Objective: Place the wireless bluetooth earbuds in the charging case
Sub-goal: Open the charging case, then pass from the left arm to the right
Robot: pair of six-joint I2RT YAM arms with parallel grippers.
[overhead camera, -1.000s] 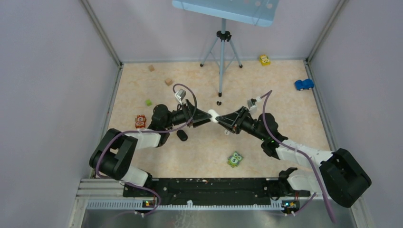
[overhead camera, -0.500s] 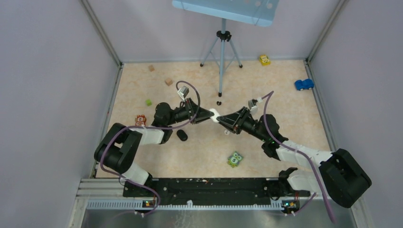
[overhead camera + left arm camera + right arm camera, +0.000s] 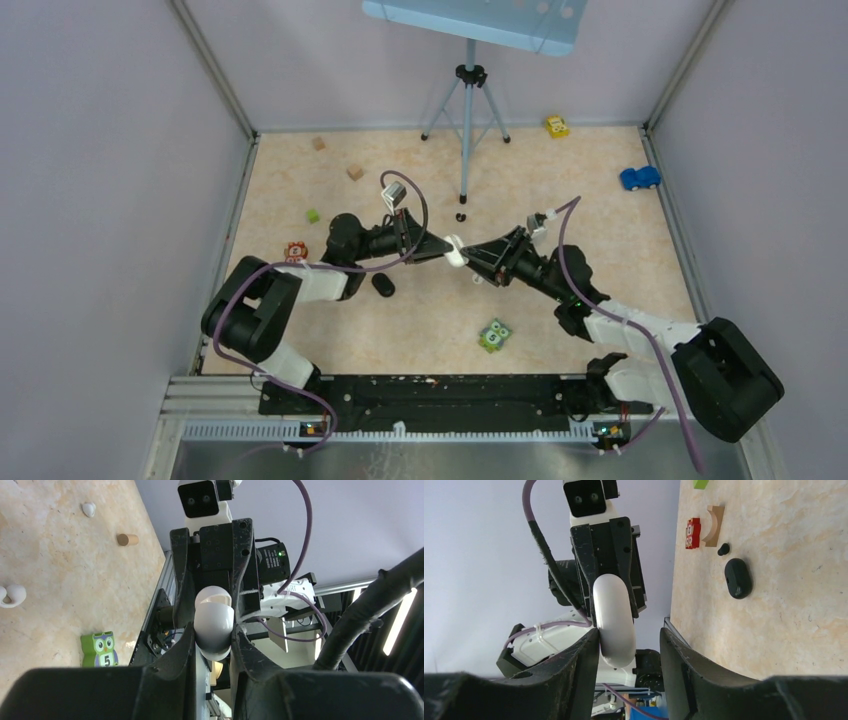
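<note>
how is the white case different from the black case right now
Colour: the white case is glossy white, while the black case is dark all over.
Pose: the white case is up in the air between the two arms, and the black case lies flat on the table.
Hold: the white case is clamped in the left gripper; neither gripper touches the black case.
Shared: both are rounded and pebble-shaped.

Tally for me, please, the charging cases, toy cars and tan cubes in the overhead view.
Cases: 2 (white case, black case)
Toy cars: 1 (blue car)
Tan cubes: 2
Total: 5
</note>
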